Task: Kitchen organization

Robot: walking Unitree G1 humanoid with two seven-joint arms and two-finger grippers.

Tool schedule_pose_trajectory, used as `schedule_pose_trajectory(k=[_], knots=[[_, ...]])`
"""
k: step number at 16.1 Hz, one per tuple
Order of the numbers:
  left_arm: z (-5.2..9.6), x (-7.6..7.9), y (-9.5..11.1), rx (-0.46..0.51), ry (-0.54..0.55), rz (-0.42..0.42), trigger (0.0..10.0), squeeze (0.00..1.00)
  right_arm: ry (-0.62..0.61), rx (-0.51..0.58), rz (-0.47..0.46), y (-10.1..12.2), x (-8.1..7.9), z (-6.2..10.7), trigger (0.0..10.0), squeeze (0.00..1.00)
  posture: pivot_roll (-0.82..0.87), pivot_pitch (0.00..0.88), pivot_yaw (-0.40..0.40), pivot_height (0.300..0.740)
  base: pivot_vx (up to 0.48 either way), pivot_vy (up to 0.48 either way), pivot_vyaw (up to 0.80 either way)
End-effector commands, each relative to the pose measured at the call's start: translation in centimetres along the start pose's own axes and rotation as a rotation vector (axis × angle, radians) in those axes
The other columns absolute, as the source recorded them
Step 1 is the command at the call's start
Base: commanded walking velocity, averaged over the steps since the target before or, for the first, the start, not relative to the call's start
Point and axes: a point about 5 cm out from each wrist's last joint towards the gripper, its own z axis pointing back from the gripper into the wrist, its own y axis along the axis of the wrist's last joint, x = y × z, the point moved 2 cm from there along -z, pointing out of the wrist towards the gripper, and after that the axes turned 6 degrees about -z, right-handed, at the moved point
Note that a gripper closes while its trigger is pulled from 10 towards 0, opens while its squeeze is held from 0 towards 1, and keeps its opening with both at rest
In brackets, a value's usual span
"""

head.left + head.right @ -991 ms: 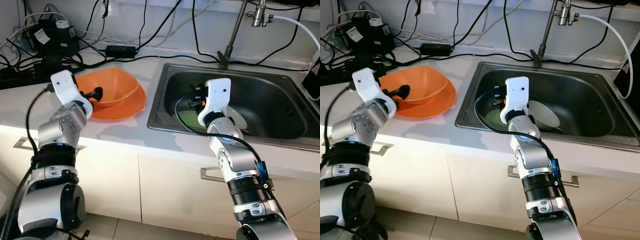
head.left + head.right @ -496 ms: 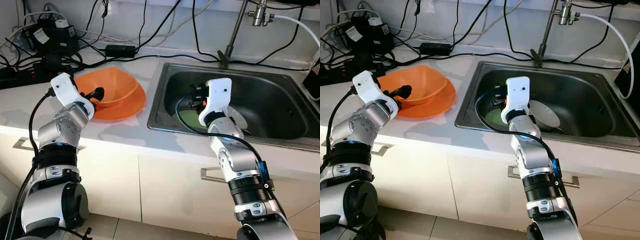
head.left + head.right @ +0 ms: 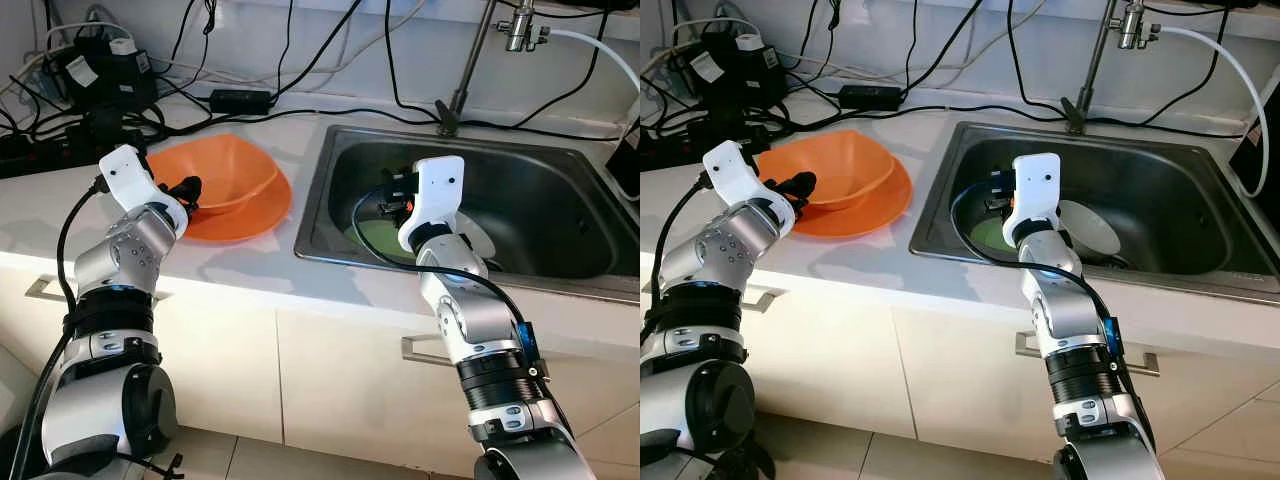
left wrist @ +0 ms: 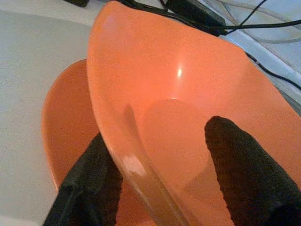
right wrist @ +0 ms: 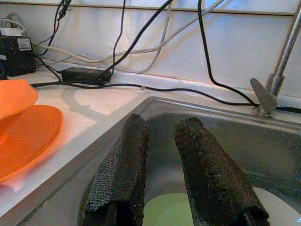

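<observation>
Rim of orange bowl (image 4: 188,94) sits between my left gripper's (image 3: 188,188) half-open jaws; I'd close squarely before lifting.

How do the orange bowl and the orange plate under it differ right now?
The orange bowl is deep and tilted; the orange plate is shallow and lies flat on the counter. The left gripper straddles the bowl's rim with fingers apart; nothing grips the plate. Both share the same orange colour.

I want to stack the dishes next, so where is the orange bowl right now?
The orange bowl sits tilted on the orange plate on the counter, left of the sink; the left pincer straddles its near rim.
</observation>
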Motion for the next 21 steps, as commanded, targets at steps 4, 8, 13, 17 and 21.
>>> schedule_pose_trajectory(k=[4,8,13,17,21], knots=[[0.0,0.0,0.2,0.002,-0.004,0.011,0.0,0.00,-0.006,0.003,0.017,0.2,0.2,0.0,10.0,0.00,0.05,0.008,0.008,0.740,0.000,0.000,0.00],[0.2,0.2,-0.2,0.008,0.000,0.017,0.0,0.00,0.003,-0.004,0.023,0.0,-0.1,-0.1,10.0,0.00,0.05,0.002,0.007,0.740,0.000,0.000,0.00],[0.5,0.7,-0.2,0.031,0.001,0.011,0.0,0.00,0.005,-0.007,0.030,0.0,-0.1,-0.2,10.0,0.00,0.05,0.002,0.002,0.740,0.000,0.000,0.00],[0.8,1.0,0.4,0.090,0.000,0.018,0.0,0.00,0.003,-0.012,0.029,-0.3,-0.1,-0.1,10.0,0.00,0.06,0.008,0.000,0.740,0.000,0.000,0.00],[1.2,1.7,1.5,0.172,-0.032,0.039,0.0,0.00,-0.007,-0.007,0.027,-0.2,0.1,-0.1,10.0,0.00,0.05,0.009,0.000,0.740,0.000,0.000,0.00]])
